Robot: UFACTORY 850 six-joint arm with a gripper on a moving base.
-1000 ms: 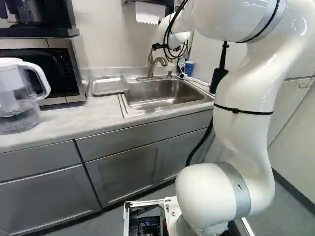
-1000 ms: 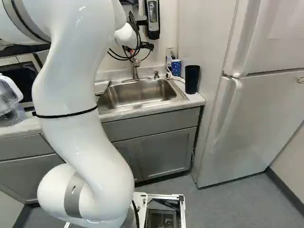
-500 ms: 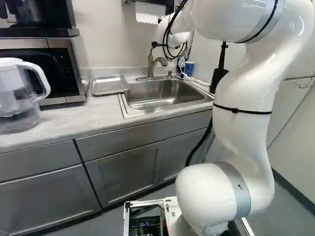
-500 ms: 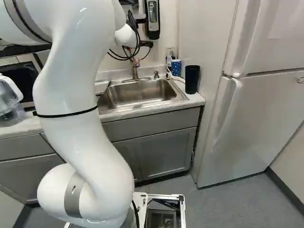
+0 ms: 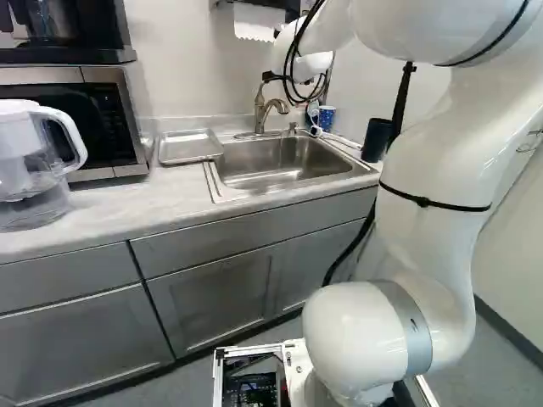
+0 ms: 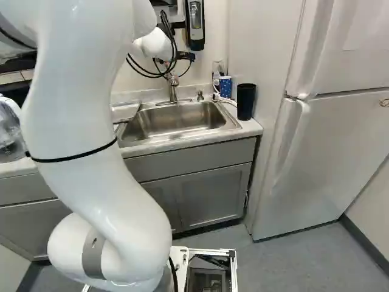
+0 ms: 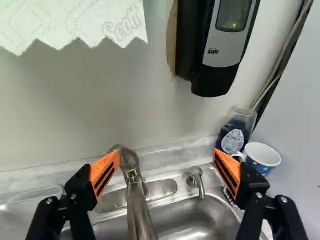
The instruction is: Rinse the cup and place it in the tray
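Observation:
My gripper (image 6: 184, 56) is up by the faucet in the right base view, its fingertips hidden there. In the wrist view the gripper (image 7: 166, 154) stands open with no cup between its orange pads; the faucet (image 7: 132, 177) shows near one finger. A blue dotted cup (image 7: 262, 157), white inside, stands upright just beyond the other finger, partly hidden by it. The same cup (image 6: 225, 86) is at the sink's back right corner. A tall black cup (image 6: 245, 101) stands on the counter beside it. The metal tray (image 5: 188, 147) lies left of the sink.
The sink (image 5: 271, 163) lies below the gripper. A soap dispenser (image 7: 231, 40) and paper towel (image 7: 75, 20) hang on the wall. A dark bottle (image 7: 235, 134) stands behind the blue cup. The pitcher (image 5: 34, 165) and microwave (image 5: 110, 119) are left; the fridge (image 6: 328, 152) is right.
My arm's upper part has swung rightward in the left base view and leftward in the right one, uncovering the black cup in the left. The wrist has shifted slightly. The base has not moved.

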